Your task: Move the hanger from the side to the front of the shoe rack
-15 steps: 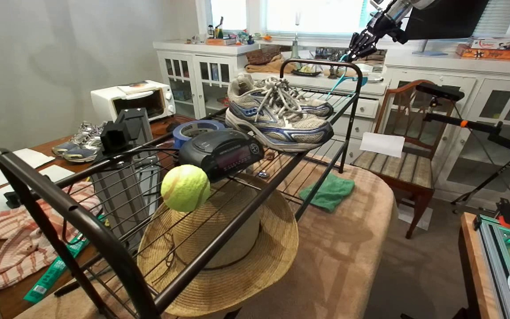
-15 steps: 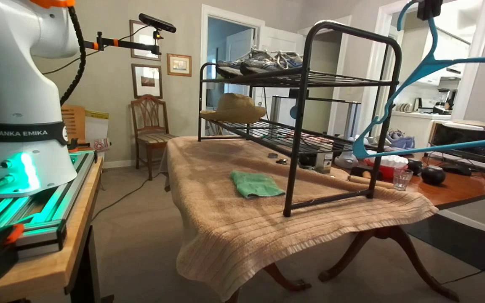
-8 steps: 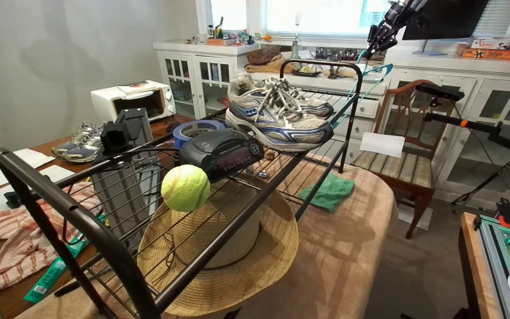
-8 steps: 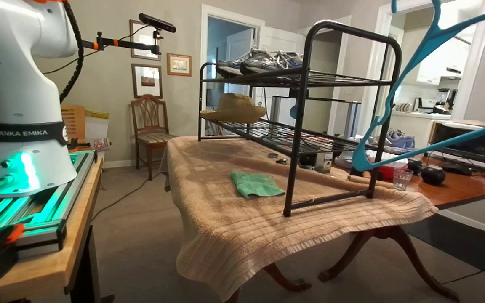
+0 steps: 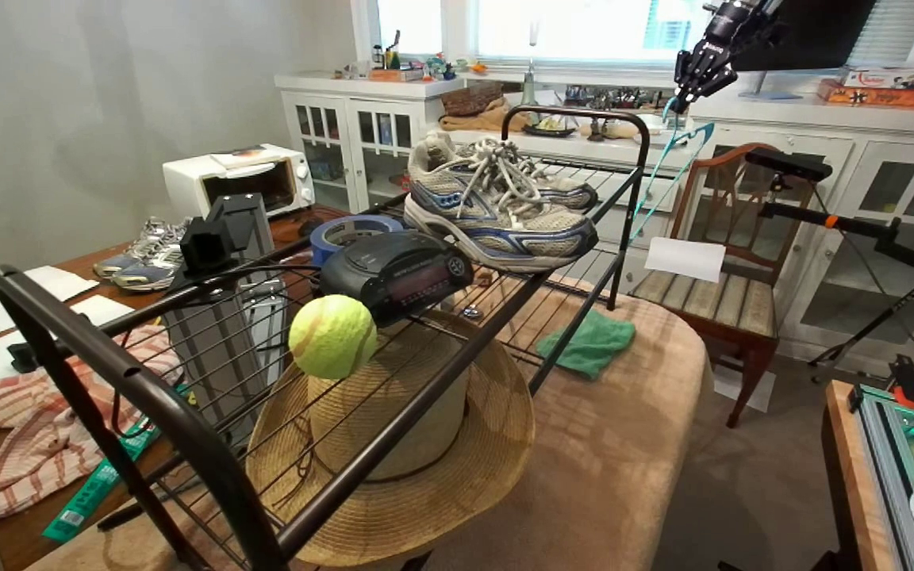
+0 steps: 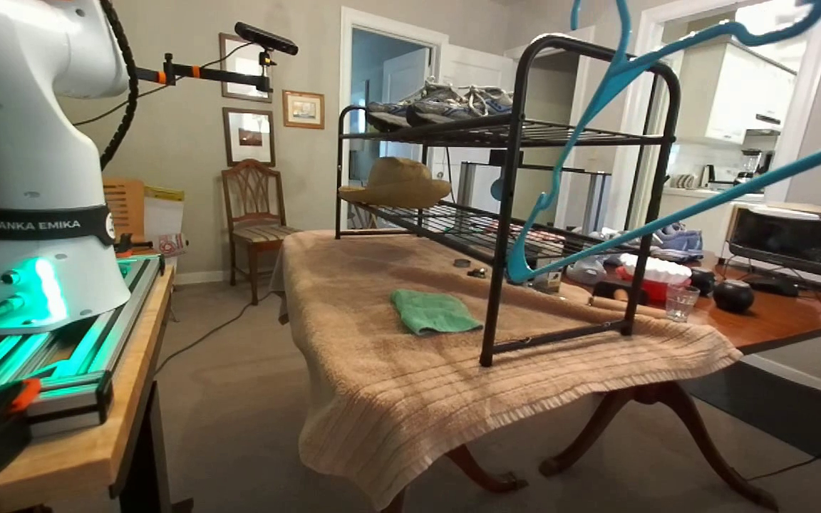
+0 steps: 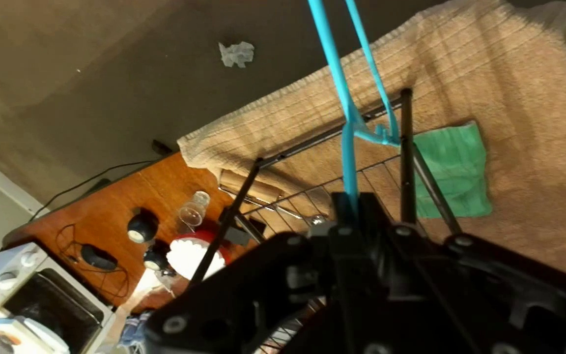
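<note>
The gripper (image 5: 681, 105), upper right in an exterior view, grasps a blue hanger (image 7: 353, 118) by its hook. It hangs tilted in midair near the end of the black shoe rack (image 6: 512, 171), at right in an exterior view. This looks like the carrying step; next likely calls for swinging clear of that end, then hooking onto the front.

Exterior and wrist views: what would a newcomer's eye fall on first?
Probably the turquoise clothes hanger, held in the claw near one end of the shoe rack. Next, in an exterior view, the yellow tennis ball high on that rack, then the straw hat lower down on it.
</note>
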`<state>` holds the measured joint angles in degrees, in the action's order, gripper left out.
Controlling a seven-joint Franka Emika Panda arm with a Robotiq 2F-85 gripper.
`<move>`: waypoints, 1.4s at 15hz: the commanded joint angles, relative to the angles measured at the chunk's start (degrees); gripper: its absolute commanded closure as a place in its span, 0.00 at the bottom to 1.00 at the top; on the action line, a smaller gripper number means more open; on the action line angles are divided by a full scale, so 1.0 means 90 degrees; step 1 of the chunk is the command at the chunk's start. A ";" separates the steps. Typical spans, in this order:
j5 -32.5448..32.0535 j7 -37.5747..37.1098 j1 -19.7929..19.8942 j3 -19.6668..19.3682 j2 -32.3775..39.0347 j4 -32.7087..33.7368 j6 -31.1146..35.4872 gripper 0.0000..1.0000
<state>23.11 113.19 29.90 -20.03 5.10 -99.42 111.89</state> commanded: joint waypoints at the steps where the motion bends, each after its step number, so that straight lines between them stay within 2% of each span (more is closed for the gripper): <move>1: -0.0194 0.0148 -0.0157 -0.0104 -0.0311 -0.0380 -0.0531 0.98; 6: -0.0476 0.0131 -0.0216 -0.0173 -0.0327 -0.0499 -0.0742 0.98; 8: -0.0822 -0.0064 -0.0248 -0.0199 -0.0381 -0.0651 -0.0186 0.98; 12: -0.2108 -0.0449 -0.0311 -0.0264 -0.0558 -0.1052 0.1224 0.98; 13: -0.2243 -0.0489 -0.0301 -0.0279 -0.0545 -0.1047 0.1170 0.98; 15: -0.2220 -0.0450 -0.0317 -0.0270 -0.0605 -0.1139 0.1001 0.98; 21: -0.1576 -0.0010 -0.0533 -0.0209 -0.0758 -0.1318 0.0383 0.98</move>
<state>5.99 110.63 26.49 -21.73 0.51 -109.34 118.60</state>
